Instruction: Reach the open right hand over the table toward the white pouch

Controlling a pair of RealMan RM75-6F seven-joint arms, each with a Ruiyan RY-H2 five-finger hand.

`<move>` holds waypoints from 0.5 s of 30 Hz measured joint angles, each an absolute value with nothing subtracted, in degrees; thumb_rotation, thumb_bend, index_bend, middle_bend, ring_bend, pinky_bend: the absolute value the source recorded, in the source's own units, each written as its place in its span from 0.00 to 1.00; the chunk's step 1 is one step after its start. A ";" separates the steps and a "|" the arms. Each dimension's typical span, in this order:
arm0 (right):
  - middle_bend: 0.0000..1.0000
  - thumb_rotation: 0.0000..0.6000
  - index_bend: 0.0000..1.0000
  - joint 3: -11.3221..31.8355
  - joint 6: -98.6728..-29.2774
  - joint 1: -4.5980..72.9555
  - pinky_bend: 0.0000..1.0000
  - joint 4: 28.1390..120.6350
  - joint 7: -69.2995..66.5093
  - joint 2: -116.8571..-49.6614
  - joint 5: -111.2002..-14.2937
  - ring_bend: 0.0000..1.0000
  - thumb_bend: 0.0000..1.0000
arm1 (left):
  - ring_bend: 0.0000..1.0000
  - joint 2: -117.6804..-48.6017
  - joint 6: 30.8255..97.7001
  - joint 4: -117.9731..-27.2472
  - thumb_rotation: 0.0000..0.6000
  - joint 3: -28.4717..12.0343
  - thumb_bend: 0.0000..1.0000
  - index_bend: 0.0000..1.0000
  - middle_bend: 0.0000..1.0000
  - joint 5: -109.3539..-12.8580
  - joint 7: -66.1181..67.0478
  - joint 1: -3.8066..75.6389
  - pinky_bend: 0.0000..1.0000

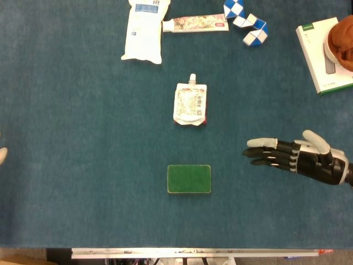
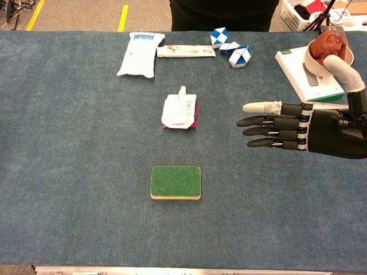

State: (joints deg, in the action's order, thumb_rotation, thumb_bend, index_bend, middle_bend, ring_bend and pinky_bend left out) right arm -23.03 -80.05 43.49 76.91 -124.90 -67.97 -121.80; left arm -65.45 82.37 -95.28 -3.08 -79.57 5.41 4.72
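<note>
My right hand (image 1: 300, 156) hung over the blue table (image 1: 83, 165) with nothing in it, fingers (image 2: 261, 121) stretched flat and slightly apart, thumb raised. The fingertips pointed toward the table's middle. The white pouch (image 1: 190, 103), spout away from me, lay flat well beyond my fingertips, ahead of them and farther out from me; the two were clearly apart. A green sponge (image 1: 189, 179) sat beyond the fingertips too, but nearer my side of the table than the pouch. Behind my wrist, toward the far corner, a white box (image 2: 307, 77) carried a bowl holding something brown (image 2: 327, 46). Along the far edge lay a larger white packet (image 1: 143, 30), a tube (image 1: 196, 24) and a blue-and-white twist puzzle (image 1: 245, 19). Of my left hand (image 1: 3, 154) only a pale sliver showed at the head view's edge; I could not tell how its fingers lay.
</note>
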 measured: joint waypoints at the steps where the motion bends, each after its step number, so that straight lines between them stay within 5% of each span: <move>1: 0.12 0.10 0.12 -23.33 -80.27 43.64 0.00 76.81 -124.82 -68.04 -121.61 0.00 0.00 | 0.33 -65.47 82.26 -95.22 1.00 -3.10 0.20 0.50 0.47 -79.50 5.47 4.77 0.45; 15: 0.13 0.09 0.17 -26.52 -81.52 46.74 0.00 77.81 -122.31 -67.56 -119.97 0.00 0.00 | 0.33 -65.46 82.61 -95.35 1.00 -3.12 0.20 0.50 0.47 -78.74 6.26 4.36 0.45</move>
